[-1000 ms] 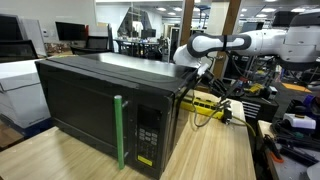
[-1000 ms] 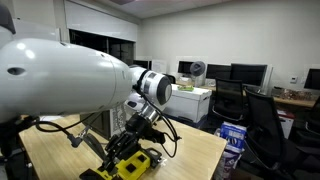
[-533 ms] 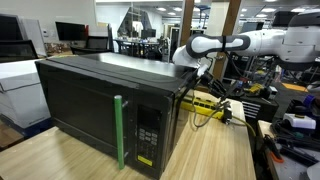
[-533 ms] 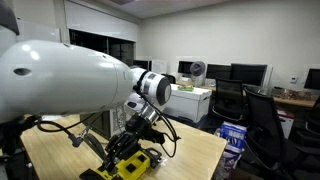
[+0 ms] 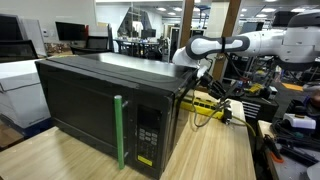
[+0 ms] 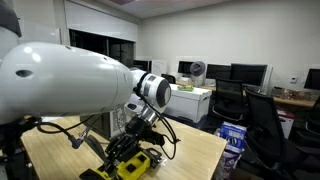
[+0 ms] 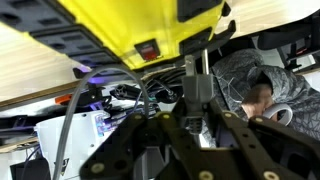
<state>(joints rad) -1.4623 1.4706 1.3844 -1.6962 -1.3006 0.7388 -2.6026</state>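
Exterior views: claw (image 6: pixel 128 157) unmoved, closed.

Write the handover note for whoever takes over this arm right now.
Gripper: shut, low over the yellow-and-black plastic unit. Whether it grips any part of it cannot be told.
Things: the unit lies on the light wooden table, beyond the black microwave oven. The wrist view shows its red switch.
Done: the gripper is at the unit.
Left: the unit is not lifted. The microwave door with the green handle is closed.
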